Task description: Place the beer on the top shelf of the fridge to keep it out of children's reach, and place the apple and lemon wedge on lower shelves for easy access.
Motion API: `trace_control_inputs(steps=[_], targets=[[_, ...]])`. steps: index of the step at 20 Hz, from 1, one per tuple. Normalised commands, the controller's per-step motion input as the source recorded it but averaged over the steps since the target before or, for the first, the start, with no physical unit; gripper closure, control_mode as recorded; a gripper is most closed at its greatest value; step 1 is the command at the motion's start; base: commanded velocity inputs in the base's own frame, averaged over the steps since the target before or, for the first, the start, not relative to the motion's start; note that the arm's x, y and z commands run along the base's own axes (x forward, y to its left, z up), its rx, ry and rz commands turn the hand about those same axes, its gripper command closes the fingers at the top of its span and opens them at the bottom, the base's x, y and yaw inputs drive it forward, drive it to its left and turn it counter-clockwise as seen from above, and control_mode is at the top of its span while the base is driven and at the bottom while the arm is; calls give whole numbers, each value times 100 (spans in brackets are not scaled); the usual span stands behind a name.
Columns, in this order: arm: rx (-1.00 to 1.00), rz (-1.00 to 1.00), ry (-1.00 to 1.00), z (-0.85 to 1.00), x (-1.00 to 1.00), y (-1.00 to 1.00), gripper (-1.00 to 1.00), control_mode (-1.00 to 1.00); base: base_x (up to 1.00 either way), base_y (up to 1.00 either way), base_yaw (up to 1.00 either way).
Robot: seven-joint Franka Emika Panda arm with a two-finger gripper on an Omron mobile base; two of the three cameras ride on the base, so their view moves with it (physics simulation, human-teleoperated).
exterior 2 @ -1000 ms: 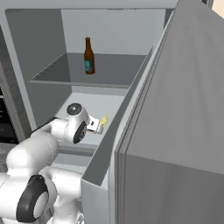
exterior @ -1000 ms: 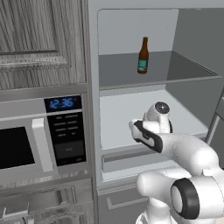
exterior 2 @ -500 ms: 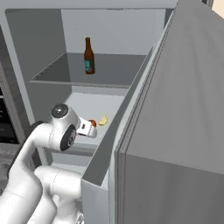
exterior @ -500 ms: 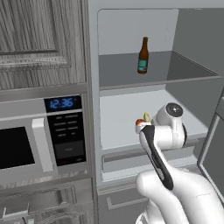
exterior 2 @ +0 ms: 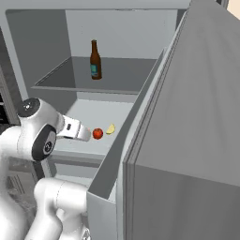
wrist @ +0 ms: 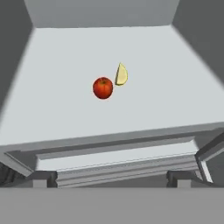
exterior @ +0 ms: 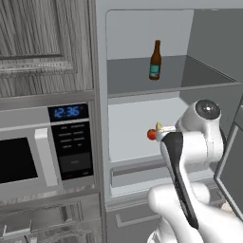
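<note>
Gripper spread wide, nothing between the fingertips; both dark tips sit at the bottom of the hand view, outside the front lip of the lower shelf. Apple and lemon wedge lie well ahead of the jaws at about 12 o'clock, on the pale shelf, clear of both tips. Wedge sits just beside the apple at its 1 o'clock, near touching, can't tell if they meet. Apple: small, round, glossy red, stem dimple up. Wedge: pale yellow, pointed end up, smaller than the apple. In the right base view the apple and wedge rest near the shelf's front right, just past the hand. Beer stands upright on the top shelf, brown bottle, long neck, teal label, roughly mid-shelf, well apart from the gripper. Fridge interior pale grey, door swung open at 3 o'clock in the right base view. Microwave with blue clock at 9 o'clock of the fridge in the left base view, wood-grain cabinet above it.
</note>
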Motion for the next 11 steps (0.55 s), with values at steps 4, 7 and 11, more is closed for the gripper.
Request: trace_control_inputs(steps=[4,7,11], targets=[[-6,1,-23,94,-83,22,-100,-100,0,0,0],[-12,4,-27,73,-90,43,-100,-100,0,0,0],[-15,5,-29,53,-81,53,-100,-100,0,0,0]])
